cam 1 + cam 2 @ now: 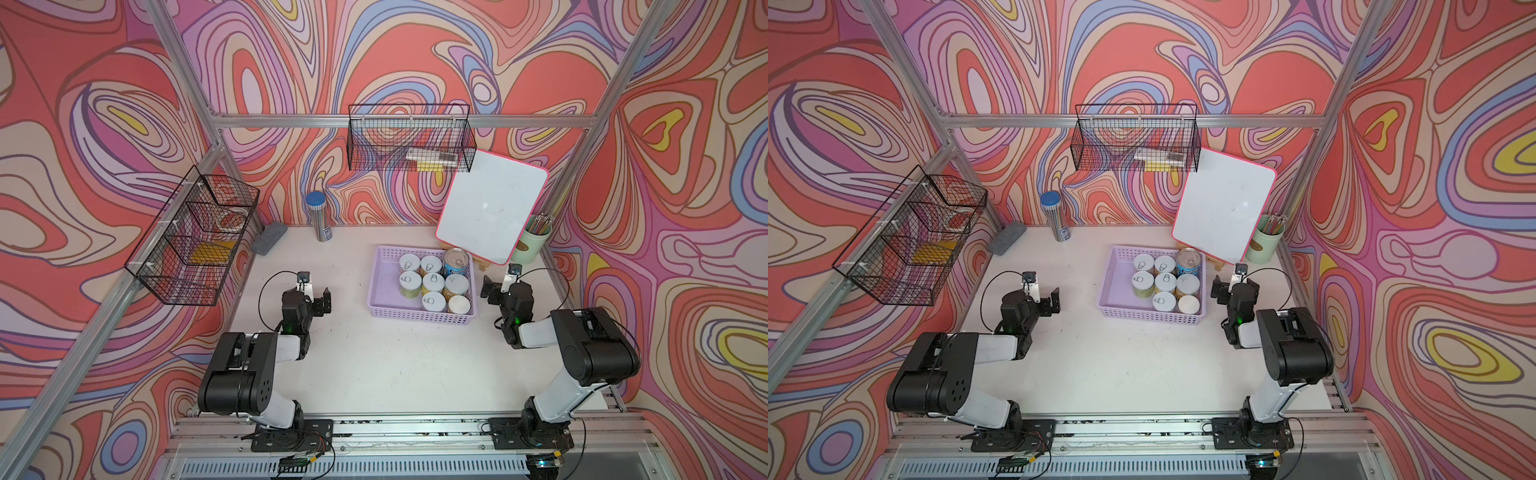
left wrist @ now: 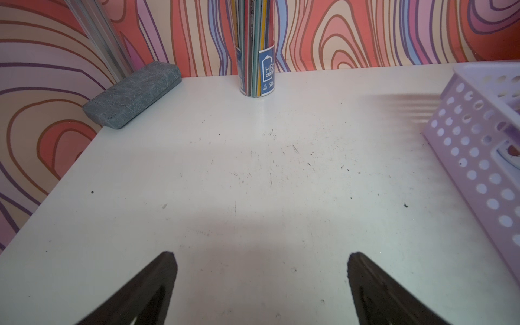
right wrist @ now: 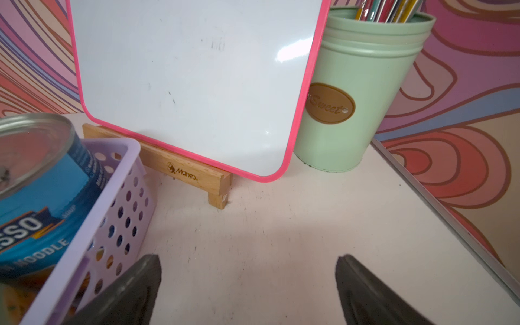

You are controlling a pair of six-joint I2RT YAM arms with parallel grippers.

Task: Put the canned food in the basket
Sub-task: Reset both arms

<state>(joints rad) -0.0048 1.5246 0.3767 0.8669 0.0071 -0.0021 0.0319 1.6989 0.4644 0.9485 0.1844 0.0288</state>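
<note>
The lavender basket (image 1: pixel 419 318) (image 1: pixel 1152 318) stands on the white table right of centre. Several short tins of canned food (image 1: pixel 432 282) (image 1: pixel 1165 283) stand upright inside it, filling its right part. A larger blue-label can (image 1: pixel 456 259) (image 1: pixel 1188 262) (image 3: pixel 42 191) occupies the far right corner. My left gripper (image 1: pixel 316 291) (image 1: pixel 1044 296) (image 2: pixel 261 261) hovers open and empty left of the basket, whose wall (image 2: pixel 475 146) shows at the edge of the left wrist view. My right gripper (image 1: pixel 498 286) (image 1: pixel 1227 286) (image 3: pixel 249 264) is open and empty just right of the basket wall (image 3: pixel 123 213).
A clear pencil tube (image 1: pixel 318 216) and a grey eraser (image 1: pixel 269 237) sit at the back left. A pink-framed whiteboard (image 1: pixel 492 212) on a wooden stand leans behind the basket, beside a green pencil cup (image 1: pixel 532 245). Black wire baskets (image 1: pixel 195 241) (image 1: pixel 409 139) hang on the walls.
</note>
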